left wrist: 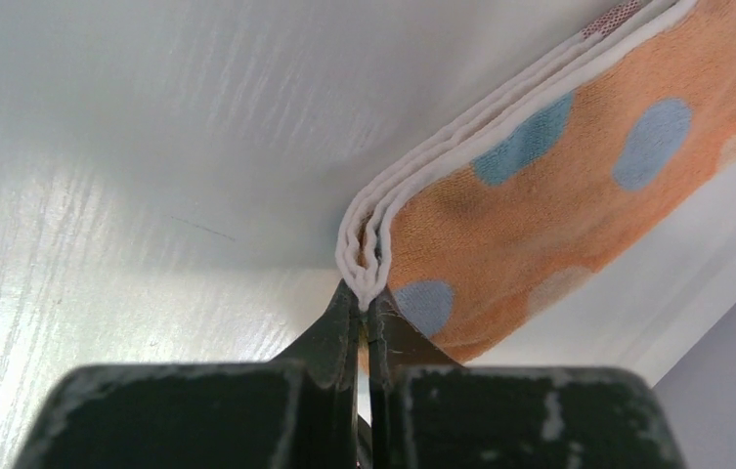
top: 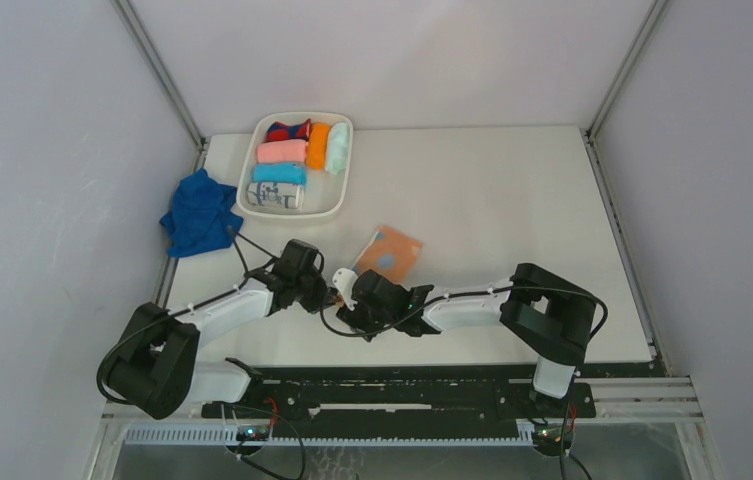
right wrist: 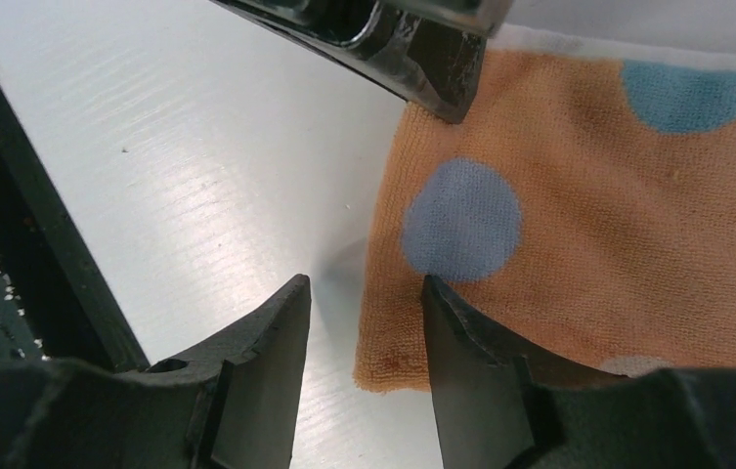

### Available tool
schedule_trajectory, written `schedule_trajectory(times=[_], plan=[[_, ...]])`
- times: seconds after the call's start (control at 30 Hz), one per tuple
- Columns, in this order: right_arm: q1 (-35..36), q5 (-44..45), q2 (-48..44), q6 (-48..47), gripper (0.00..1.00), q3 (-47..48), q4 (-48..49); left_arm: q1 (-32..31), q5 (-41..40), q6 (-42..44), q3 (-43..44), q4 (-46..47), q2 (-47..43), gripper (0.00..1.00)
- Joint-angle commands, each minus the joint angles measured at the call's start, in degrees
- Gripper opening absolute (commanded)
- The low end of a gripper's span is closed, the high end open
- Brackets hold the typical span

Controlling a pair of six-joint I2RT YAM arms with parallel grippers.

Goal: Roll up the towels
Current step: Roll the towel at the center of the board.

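No roll begun. Pinching hem corner of spotted towel (top: 392,252), flat mid-table, with left gripper (left wrist: 364,303) closed tight; straddling next corner with right gripper (right wrist: 364,332) half-open, holding nothing. Blue towel (top: 199,212) crumpled at left edge.

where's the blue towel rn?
Top view: the blue towel lies crumpled at the table's left edge, just left of the white tray.

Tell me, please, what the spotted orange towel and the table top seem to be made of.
The spotted towel: probably soft terry or microfibre cloth; a short fuzzy pile, matte, with a white border. The table top: likely white-painted or laminated wood; faint grain lines and a slight sheen.
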Motion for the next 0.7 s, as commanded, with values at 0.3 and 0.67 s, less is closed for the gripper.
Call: schedule_trajectory(times=[0.3,0.67], plan=[[1.38,4.66,1.14,-2.5,0.42,3.35,-2.61,4.48,0.92,1.6,5.35,-5.64,-2.43,0.0],[2.57,5.82,3.15,-2.52,0.38,6.09,-4.49,4.59,1.81,0.43,4.38,-4.0,-0.85,0.0]])
